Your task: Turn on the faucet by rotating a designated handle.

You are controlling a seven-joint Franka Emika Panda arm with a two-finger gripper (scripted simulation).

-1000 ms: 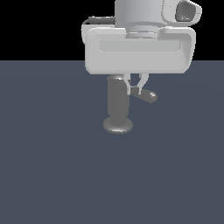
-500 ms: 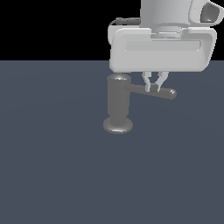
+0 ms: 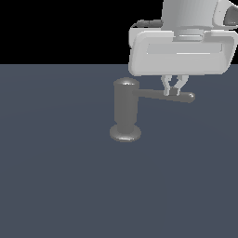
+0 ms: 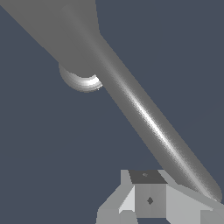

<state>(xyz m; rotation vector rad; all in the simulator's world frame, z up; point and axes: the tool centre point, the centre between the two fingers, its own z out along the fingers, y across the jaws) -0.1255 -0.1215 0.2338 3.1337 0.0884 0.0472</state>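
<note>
While the faucet point(image 3: 126, 111) stands upright on its flared round foot near the middle of the dark grey-blue floor point(image 3: 60, 186), its handle point(image 3: 162, 95) juts sideways from high on the cylinder toward the exterior view's right, running close to level and ending in a rounded tip. Near that tip, the gripper point(image 3: 174, 91) reaches down from above, its two pale fingers point(image 3: 166, 87) set close together with the rod at their ends. From the exterior view the fingertips overlap the handle, one on either side of a narrow gap, so the claw stands narrow and looks to be against the rod, though whether it truly clamps it cannot be told. In the wrist view the handle point(image 4: 148, 122) fills the frame as a long, shiny diagonal bar, with the faucet's rounded foot point(image 4: 81, 81) showing behind it and one blocky grey finger point(image 4: 148, 197) lying just beside the rod's far end. Above the fingers, the wide white hand body point(image 3: 181, 51) of the arm hangs to the exterior view's right of the faucet's top.
</note>
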